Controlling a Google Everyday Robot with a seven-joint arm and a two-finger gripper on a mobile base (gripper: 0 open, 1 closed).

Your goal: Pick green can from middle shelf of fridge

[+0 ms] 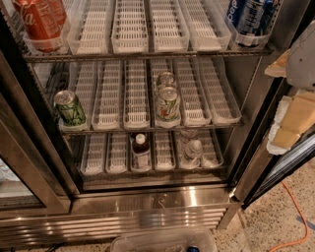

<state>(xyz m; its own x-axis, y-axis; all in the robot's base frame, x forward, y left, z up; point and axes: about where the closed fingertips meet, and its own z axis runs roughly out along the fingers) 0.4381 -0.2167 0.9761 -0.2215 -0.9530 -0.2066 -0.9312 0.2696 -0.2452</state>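
The fridge [147,201] stands open in front of me. The green can [69,108] stands upright at the front of the leftmost lane tray on the middle shelf [110,101]. It is dark green with pale markings and a silver top. My gripper [291,114] shows as pale cream parts at the right edge, beside the fridge's right frame. It is level with the middle shelf and far to the right of the green can, touching nothing.
A paler whitish-green can [168,105] stands mid-shelf with another can [166,78] behind it. A red cola can [39,22] and a blue can [251,15] sit on the top shelf. Bottles [141,150] are on the bottom shelf. A clear bin [162,240] and an orange cable [295,216] lie on the floor.
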